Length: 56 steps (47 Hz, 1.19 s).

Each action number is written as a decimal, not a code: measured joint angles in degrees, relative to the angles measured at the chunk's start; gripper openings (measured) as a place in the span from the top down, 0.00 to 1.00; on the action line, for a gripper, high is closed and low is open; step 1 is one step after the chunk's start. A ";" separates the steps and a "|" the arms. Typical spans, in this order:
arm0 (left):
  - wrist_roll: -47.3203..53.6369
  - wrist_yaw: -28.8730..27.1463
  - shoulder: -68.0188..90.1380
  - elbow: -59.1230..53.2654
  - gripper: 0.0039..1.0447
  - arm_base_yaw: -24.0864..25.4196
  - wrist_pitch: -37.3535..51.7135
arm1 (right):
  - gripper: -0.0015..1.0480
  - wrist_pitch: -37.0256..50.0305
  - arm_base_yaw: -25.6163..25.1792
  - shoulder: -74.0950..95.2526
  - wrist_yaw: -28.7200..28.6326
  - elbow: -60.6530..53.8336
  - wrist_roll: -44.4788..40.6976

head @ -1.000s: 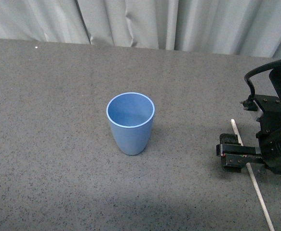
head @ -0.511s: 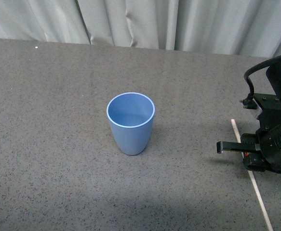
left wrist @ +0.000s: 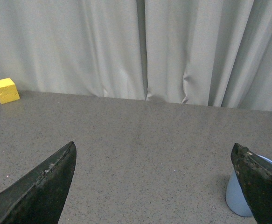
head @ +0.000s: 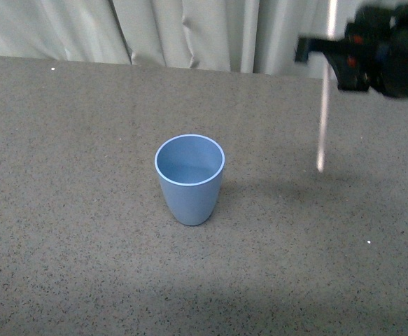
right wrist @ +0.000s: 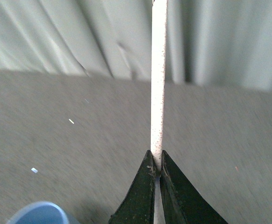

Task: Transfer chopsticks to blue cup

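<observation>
The blue cup (head: 189, 178) stands upright and empty in the middle of the grey table. My right gripper (head: 329, 50) is raised at the upper right, well above the table, and is shut on the chopsticks (head: 323, 105), a pale speckled stick that hangs almost upright with its lower tip in the air, to the right of the cup. In the right wrist view the stick (right wrist: 158, 84) runs out from between the shut fingertips (right wrist: 147, 175), and the cup's rim (right wrist: 38, 212) shows at one corner. My left gripper (left wrist: 154, 149) is open and empty, with the cup (left wrist: 238, 196) beside one finger.
Grey curtains (head: 190, 31) hang behind the table's far edge. A yellow block (left wrist: 5, 90) and a purple thing beside it sit at the back of the table in the left wrist view. The table top (head: 71, 175) is speckled grey.
My right gripper has lifted the chopsticks off the table at the right and swung them from lying flat to hanging almost upright, high at the upper right. The cup has not moved.
</observation>
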 joint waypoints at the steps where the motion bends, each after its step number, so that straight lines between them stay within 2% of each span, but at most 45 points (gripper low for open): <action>1: 0.00 0.00 0.00 0.00 0.06 0.00 0.00 | 0.99 2.25 0.81 -0.39 -0.26 -0.11 -0.35; 5: 0.00 0.00 0.00 0.00 0.06 0.00 0.00 | 0.99 9.44 4.55 -0.52 -2.19 -0.20 -2.01; 9: 0.00 0.00 0.00 0.00 0.06 0.00 0.00 | 0.99 12.41 7.50 1.57 -3.76 0.17 -3.26; 26: 0.02 0.00 0.00 0.00 0.06 0.00 0.00 | 0.99 14.75 13.40 12.61 -5.31 8.44 -4.72; 52: 0.00 0.00 0.00 0.00 0.06 0.00 0.00 | 0.99 11.96 14.40 19.91 -4.22 7.72 -6.05; 56: 0.00 0.00 0.00 0.00 0.06 0.00 0.00 | 0.91 11.72 14.32 19.89 -4.31 7.17 -6.34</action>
